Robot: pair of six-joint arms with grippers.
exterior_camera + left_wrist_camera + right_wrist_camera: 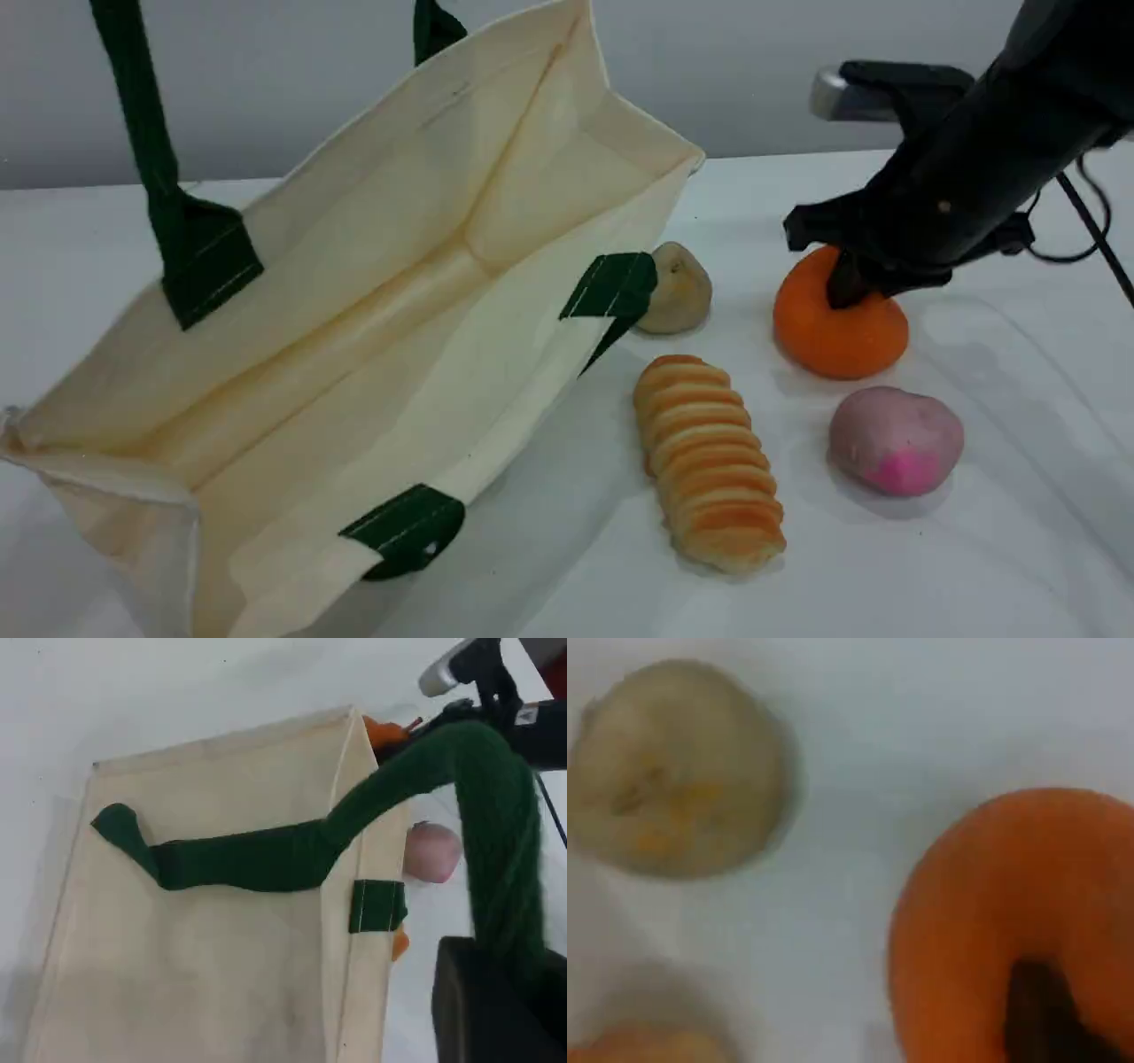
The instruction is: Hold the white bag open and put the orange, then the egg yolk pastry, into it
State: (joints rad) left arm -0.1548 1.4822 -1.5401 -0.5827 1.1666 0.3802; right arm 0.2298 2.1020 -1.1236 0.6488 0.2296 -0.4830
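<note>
The white bag (372, 292) stands open at the left, its mouth tilted toward the camera. One dark green handle (142, 133) is pulled up out of the top of the scene view. In the left wrist view that handle (496, 815) runs taut into my left gripper (496, 1001), which is shut on it above the bag (204, 974). The orange (833, 341) rests on the table at the right. My right gripper (846, 283) is down on the orange's top, shut on its knob, with one dark fingertip (1045, 1010) pressed into the orange (983, 904). The egg yolk pastry (678, 288) (678, 771) lies between bag and orange.
A ribbed, orange-striped long loaf (709, 461) lies in front of the pastry. A pink-mauve lump (895, 439) sits in front of the orange. The bag's right green tab (611, 288) overlaps the pastry's left side. A black cable (1094, 230) trails behind the right arm.
</note>
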